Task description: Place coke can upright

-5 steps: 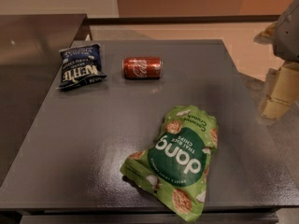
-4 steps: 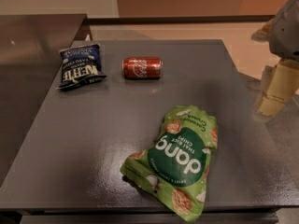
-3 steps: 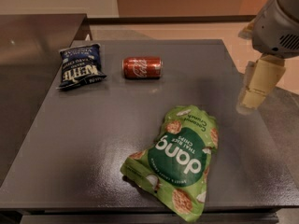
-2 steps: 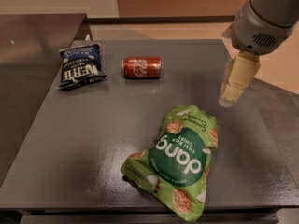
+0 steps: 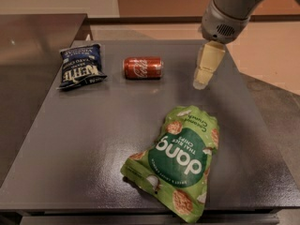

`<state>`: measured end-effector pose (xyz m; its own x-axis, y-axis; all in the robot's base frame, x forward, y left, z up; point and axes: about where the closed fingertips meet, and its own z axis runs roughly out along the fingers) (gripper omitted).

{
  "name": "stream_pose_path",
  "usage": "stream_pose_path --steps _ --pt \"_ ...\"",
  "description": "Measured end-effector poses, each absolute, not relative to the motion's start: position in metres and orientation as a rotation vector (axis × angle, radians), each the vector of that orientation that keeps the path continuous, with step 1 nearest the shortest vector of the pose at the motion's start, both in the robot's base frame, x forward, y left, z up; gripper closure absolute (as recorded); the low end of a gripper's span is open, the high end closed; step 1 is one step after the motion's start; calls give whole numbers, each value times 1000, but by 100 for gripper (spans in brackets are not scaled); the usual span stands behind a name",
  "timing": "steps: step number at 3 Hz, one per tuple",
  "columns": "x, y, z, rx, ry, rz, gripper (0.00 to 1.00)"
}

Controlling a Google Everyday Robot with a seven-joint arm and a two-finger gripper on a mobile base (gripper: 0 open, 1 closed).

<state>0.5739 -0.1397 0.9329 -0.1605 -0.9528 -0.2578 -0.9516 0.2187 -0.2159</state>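
Note:
The red coke can lies on its side on the dark grey table, toward the far middle. My gripper hangs above the table to the right of the can, about a can's length away from it, with its pale fingers pointing down. It holds nothing that I can see.
A dark blue chip bag lies flat to the left of the can. A green chip bag lies at the near right of the table. A second grey surface adjoins on the left. The floor drops off past the table's right edge.
My arm and gripper have swung in from the right edge of the view to the left, over the table, toward the can. The can and both bags have not moved.

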Motion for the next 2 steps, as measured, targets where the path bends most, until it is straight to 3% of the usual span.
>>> stream_pose_path --steps 2 --pt "643 -87 922 -1861 2096 33 0"
